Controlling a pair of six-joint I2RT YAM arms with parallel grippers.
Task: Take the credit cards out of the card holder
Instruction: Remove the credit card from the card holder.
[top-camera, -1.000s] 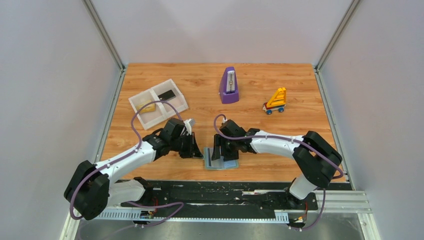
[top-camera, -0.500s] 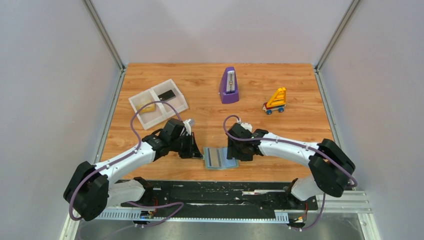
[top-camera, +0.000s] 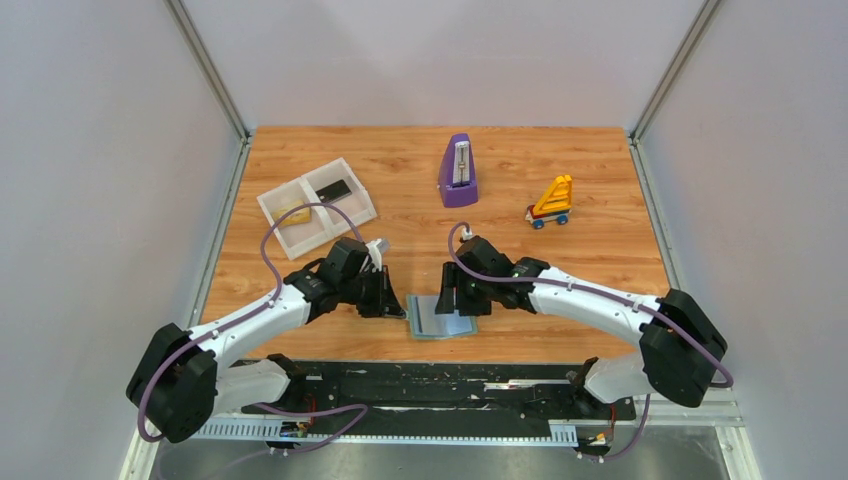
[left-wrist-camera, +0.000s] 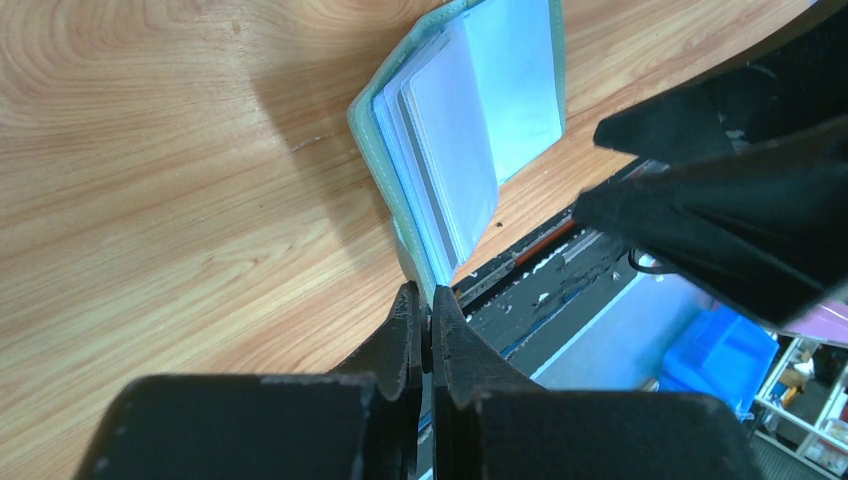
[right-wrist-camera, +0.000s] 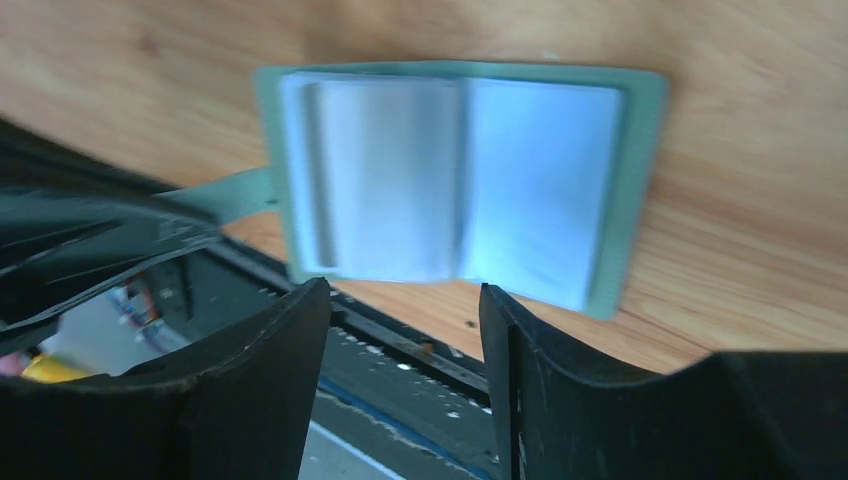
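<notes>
1. Card holder (top-camera: 440, 318) is open and tilted, its left side held up off the wooden table (top-camera: 600, 265). It is close to the near edge, between your two arms.
2. Its pale grey pockets face up. Its strap tab (right-wrist-camera: 240, 190) sticks out toward your left arm.
3. Your left gripper (left-wrist-camera: 421, 300) has its fingers pressed together, pinching that strap tab.
4. Your right gripper (right-wrist-camera: 402, 300) hangs just above the open holder. Its fingers are spread, with nothing between them.
5. The yellow credit card (top-camera: 296, 213) and the dark credit card (top-camera: 333, 189) are well apart from the holder. They lie in the white tray (top-camera: 300, 178) at the far left, one in each part.
6. A purple metronome (top-camera: 458, 172) and a little toy car (top-camera: 551, 202) stand far back on the table.
</notes>
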